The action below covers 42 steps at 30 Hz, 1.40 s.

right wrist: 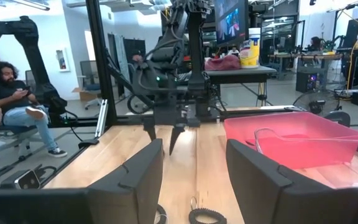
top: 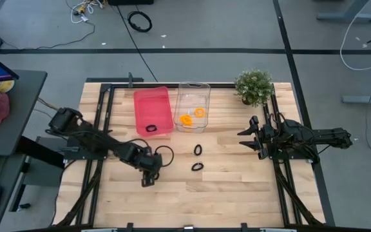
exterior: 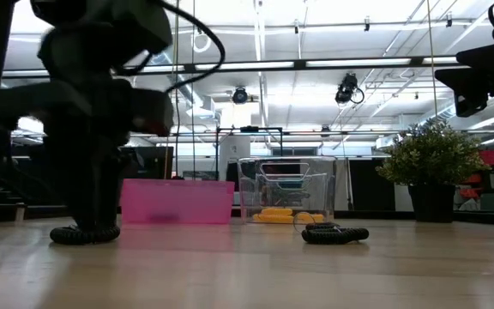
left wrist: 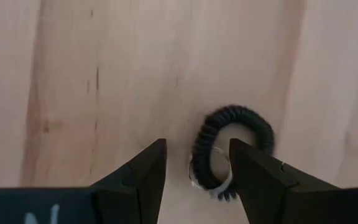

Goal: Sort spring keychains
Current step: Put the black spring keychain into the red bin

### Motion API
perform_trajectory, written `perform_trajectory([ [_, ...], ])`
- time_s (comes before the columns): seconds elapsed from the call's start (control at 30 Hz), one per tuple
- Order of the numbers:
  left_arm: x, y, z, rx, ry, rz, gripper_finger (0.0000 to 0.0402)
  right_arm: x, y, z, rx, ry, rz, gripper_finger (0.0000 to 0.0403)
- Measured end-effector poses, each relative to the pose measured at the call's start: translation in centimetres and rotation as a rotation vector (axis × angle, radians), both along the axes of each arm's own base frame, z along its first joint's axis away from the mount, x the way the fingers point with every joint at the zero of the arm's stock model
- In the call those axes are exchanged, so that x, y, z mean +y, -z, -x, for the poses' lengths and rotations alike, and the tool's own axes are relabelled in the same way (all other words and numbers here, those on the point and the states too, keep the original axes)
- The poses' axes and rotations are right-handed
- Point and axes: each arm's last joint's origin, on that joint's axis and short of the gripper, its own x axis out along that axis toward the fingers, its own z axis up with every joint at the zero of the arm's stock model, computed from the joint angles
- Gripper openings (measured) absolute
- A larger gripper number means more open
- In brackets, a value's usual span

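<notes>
My left gripper (top: pixel 147 180) points down at the table's near left, open. A black spring keychain (left wrist: pixel 234 142) lies flat on the wood under it. One side of the coil (left wrist: pixel 205 163) lies between the fingertips (left wrist: pixel 197 152). It also shows at the gripper's foot in the low view (exterior: pixel 84 233). Two more black keychains (top: pixel 198 149) (top: pixel 198 166) lie mid-table. One black keychain (top: pixel 151 127) lies in the pink bin (top: pixel 152 103). Orange keychains (top: pixel 186 119) lie in the clear bin (top: pixel 193 87). My right gripper (top: pixel 242 138) waits open at the right, above the table. My left gripper's fingers come from above, pointing down, one outside the ring (left wrist: pixel 151 165) and one over its hollow (left wrist: pixel 250 165). They stand on either side of the coil's side (left wrist: pixel 205 163). I cannot tell whether they touch it. The keychain lies flat on the table.
A potted plant (top: pixel 254 87) stands at the far right corner. The two bins stand side by side at the far middle. Black frame rails (top: pixel 102 116) run along the table's left and right sides. A person sits beyond the table in the right wrist view (right wrist: pixel 11 106).
</notes>
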Motion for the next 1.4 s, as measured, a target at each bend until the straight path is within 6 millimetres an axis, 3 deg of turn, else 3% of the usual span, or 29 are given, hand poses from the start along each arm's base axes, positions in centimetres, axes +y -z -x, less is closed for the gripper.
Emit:
perform_trajectory([
  [0.37,1.6,1.3,-0.9,0.066,-0.078,0.034,0.0163,0.0,0.0,0.0,0.000,0.000,0.000,0.0180],
  [0.77,2.3,1.5,-0.6,0.121,-0.022,0.002,0.0014,0.0,0.0,0.0,0.000,0.000,0.000,0.0180],
  [0.93,2.2,0.7,-1.2,0.118,0.020,-0.021,0.0015,0.0,0.0,0.0,-0.001,0.000,0.000,0.0180],
  [1.17,0.5,-1.5,-2.9,-0.006,0.126,-0.139,0.0009,0.0,0.0,0.0,-0.001,0.000,0.000,0.0180],
  [1.4,0.4,-3.5,-4.1,-0.107,0.027,-0.347,0.0012,0.0,0.0,0.0,0.000,0.000,0.000,0.0180],
])
